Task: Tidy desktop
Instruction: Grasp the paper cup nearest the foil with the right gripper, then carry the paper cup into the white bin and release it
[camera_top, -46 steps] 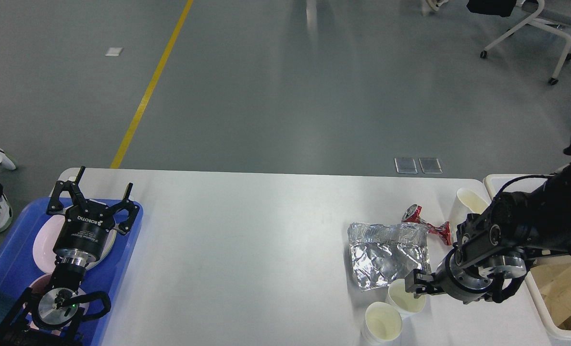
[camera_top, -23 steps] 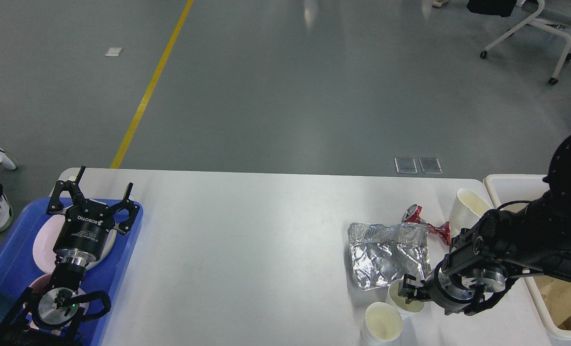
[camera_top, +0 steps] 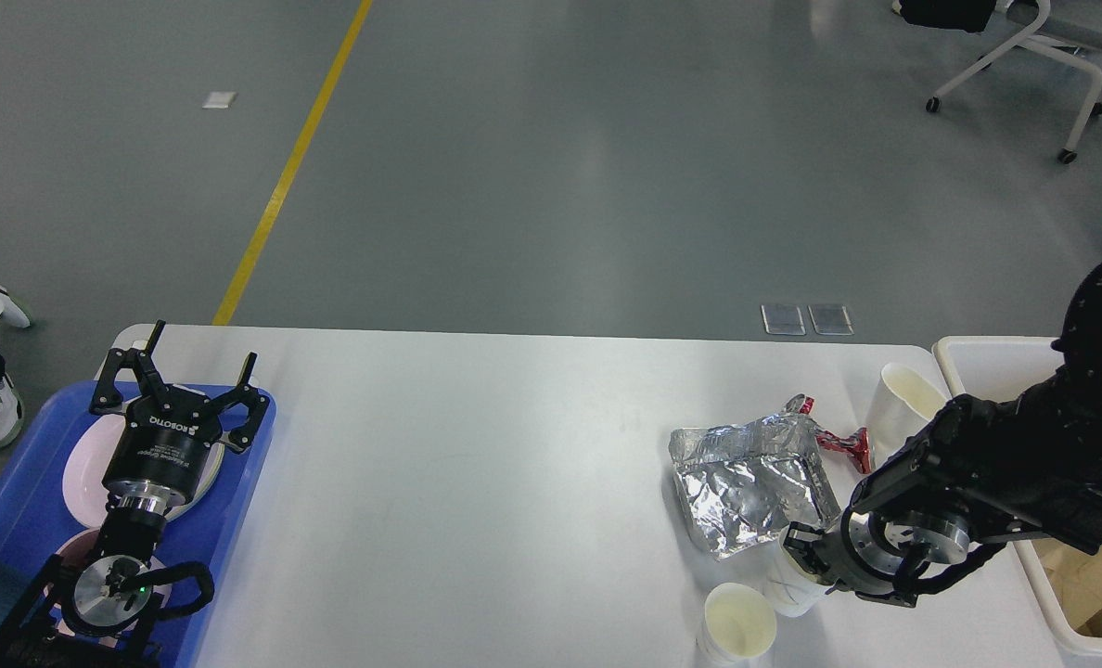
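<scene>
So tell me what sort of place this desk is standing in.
Probably a workshop or lab hall rather than an office: a wide bare grey floor with a yellow line painted across it, metal floor plates, and a wheeled chair standing off in the open.

A white counter (camera_top: pixel 477 482) is shown; the right pincer (camera_top: pixel 806 557) is closed on a paper cup (camera_top: pixel 792 589) beside crumpled foil (camera_top: pixel 750 482). The left pincer (camera_top: pixel 175 385) is held spread above a blue tray (camera_top: pixel 236 501).

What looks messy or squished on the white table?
A crumpled silver foil wrapper lies on the desktop, and a crushed red wrapper sits behind it. Beside the right gripper, one paper cup leans over, tilted, while another paper cup stands upright.
</scene>
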Controlling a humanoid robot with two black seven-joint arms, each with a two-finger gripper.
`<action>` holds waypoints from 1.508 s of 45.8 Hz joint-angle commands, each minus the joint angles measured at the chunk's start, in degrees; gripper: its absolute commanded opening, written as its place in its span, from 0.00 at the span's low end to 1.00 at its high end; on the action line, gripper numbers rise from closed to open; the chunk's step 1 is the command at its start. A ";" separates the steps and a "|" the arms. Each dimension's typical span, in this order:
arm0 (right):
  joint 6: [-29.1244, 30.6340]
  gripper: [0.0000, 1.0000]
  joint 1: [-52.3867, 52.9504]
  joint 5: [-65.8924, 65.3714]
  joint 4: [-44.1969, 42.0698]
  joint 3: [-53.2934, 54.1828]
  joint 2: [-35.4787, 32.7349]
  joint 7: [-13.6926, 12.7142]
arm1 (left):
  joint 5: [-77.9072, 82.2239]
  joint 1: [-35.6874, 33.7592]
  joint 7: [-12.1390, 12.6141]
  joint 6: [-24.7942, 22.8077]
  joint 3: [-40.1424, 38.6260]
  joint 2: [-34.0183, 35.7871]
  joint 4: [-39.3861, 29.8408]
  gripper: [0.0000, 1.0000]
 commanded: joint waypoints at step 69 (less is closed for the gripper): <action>22.85 0.00 34.13 -1.33 -9.82 -25.05 -22.11 -0.26 | 0.00 0.00 -0.01 0.01 0.00 0.09 0.00 0.96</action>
